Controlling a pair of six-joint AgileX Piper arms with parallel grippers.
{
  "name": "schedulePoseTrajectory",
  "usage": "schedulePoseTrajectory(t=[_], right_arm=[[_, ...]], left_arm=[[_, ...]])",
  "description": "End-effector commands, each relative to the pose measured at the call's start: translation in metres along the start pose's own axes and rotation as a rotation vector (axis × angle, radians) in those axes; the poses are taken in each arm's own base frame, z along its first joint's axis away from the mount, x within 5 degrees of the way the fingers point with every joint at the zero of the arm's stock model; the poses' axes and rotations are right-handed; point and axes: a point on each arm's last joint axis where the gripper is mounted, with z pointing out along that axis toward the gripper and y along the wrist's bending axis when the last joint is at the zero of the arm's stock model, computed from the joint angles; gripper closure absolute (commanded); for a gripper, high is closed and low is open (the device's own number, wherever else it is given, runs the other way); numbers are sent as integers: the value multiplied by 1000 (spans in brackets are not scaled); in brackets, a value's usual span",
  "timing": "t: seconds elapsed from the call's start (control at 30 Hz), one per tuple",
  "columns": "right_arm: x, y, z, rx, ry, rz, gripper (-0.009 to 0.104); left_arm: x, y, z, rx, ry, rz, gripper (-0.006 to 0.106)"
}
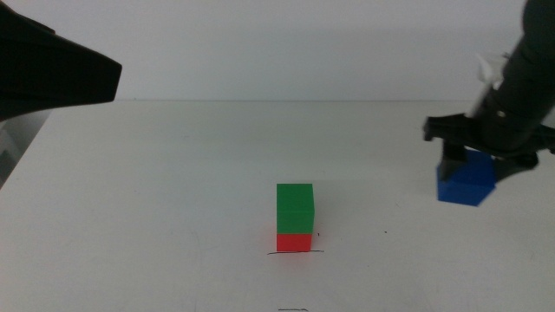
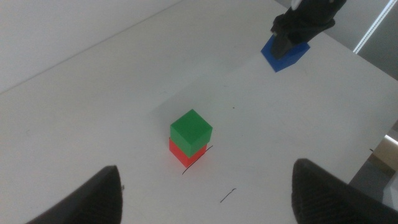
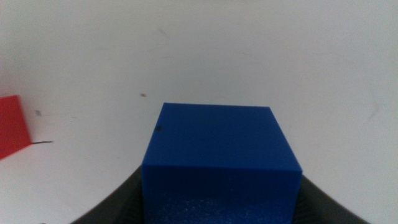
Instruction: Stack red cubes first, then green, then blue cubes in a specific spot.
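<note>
blue cube [image 1: 466, 182] sat between the jaws of the right gripper [image 1: 473, 165], which were clenched on its sides; it was held well clear of the counter [image 1: 173, 191]. in the right wrist view the cube [image 3: 217, 155] filled the space between the two dark jaws, with the edge of the red cube [image 3: 12, 127] well off to one side beyond them.

green cube [image 1: 295, 209] rested squarely on the red cube [image 1: 294, 242], and that red cube stood on the thin black pen stroke [image 1: 295, 253], well apart from the right jaws. a second short stroke [image 2: 227, 195] lay nearer the left jaws.

left gripper [image 2: 205, 205] hung high above the counter, its jaws released and spread wide, the two-cube stack ahead of the gap between them.

the counter was plain matte white with a few tiny dark specks; behind it ran a pale, bare wall [image 1: 303, 43].
</note>
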Motion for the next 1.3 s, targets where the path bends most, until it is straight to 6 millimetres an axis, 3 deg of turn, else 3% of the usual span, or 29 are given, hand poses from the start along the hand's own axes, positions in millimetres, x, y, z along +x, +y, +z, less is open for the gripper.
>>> schedulePoseTrajectory(t=[0.0, 0.3, 0.6, 1.27], right_arm=[[6, 10, -30, 9, -49, -11, 96], [3, 89, -55, -112, -151, -122, 96], [10, 155, -36, -157, -134, -221, 96], [28, 182, -19, -138, -99, -225, 96]], left_arm=[[-9, -4, -5, 16, -74, -6, 7], [-9, -4, -5, 16, -74, -6, 7], [-9, -4, -5, 16, -74, -6, 7], [-9, -4, -5, 16, -74, -6, 7]])
